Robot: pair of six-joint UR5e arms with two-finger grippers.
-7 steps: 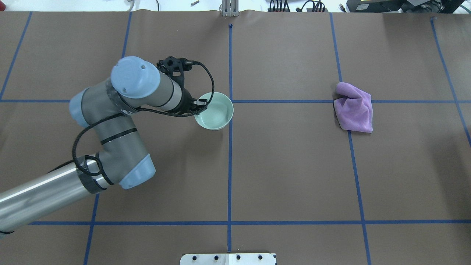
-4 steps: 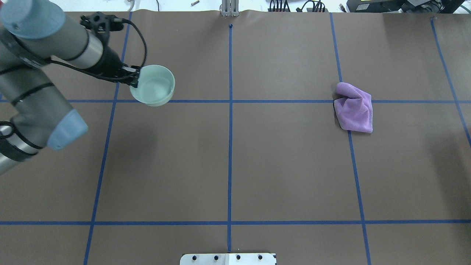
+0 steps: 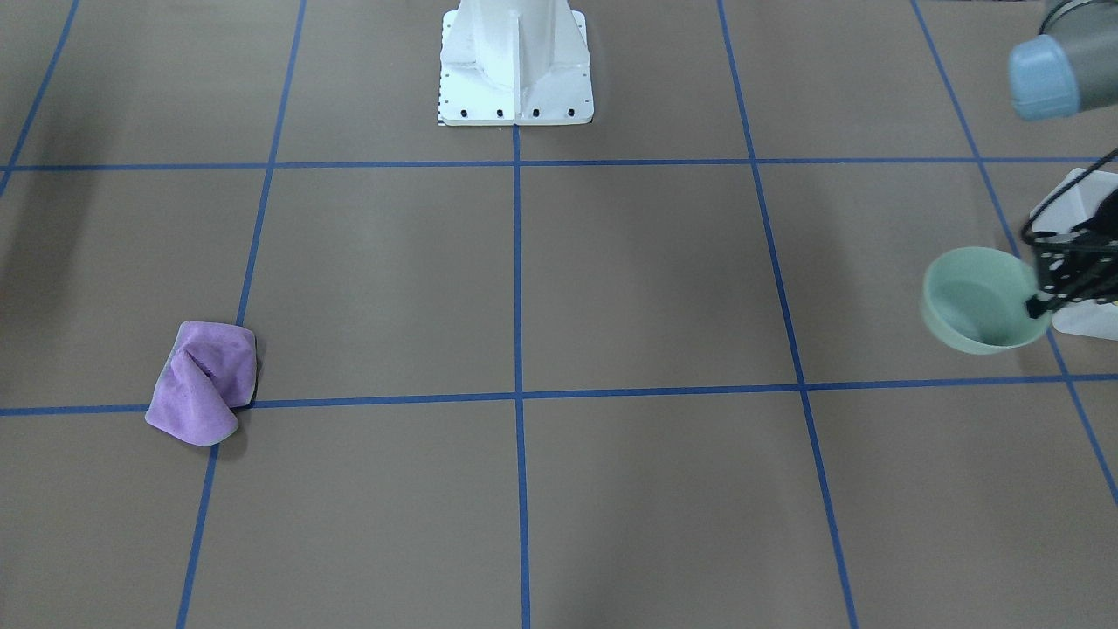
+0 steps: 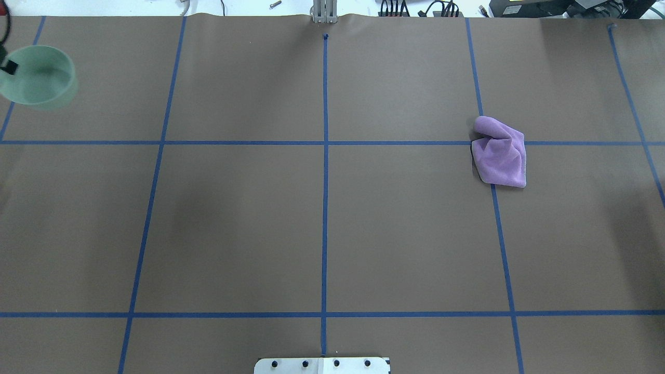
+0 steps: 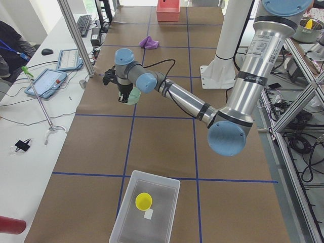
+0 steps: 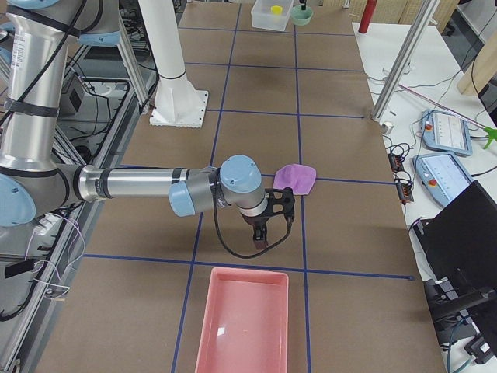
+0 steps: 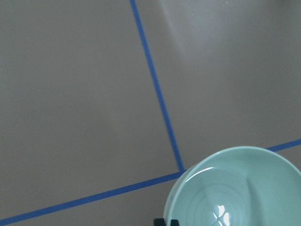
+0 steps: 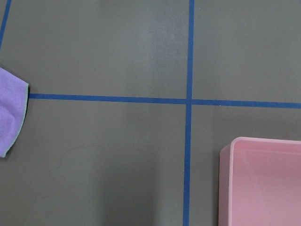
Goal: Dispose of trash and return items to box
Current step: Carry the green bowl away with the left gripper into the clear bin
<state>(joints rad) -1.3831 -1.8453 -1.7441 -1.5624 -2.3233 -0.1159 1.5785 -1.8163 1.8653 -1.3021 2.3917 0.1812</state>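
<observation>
My left gripper (image 3: 1044, 301) is shut on the rim of the pale mint-green bowl (image 3: 983, 301) and holds it upright in the air near the frosted white box (image 3: 1079, 253). In the overhead view the bowl (image 4: 39, 78) is at the far left edge. The left wrist view shows the bowl (image 7: 240, 188) empty, over blue tape lines. The box (image 5: 147, 207) holds the yellow cup (image 5: 143, 201). My right gripper (image 6: 260, 237) hangs over the table between a purple cloth and a pink bin. I cannot tell whether it is open or shut.
A crumpled purple cloth (image 4: 500, 152) lies on the brown table on my right side and also shows in the right wrist view (image 8: 9, 113). A pink bin (image 6: 245, 322) stands at the table's right end. The robot's white base (image 3: 515, 70) is at the back.
My left arm has swung the bowl from near the table's centre line far to the left and away from me, almost out of the overhead view. The cloth has not moved.
</observation>
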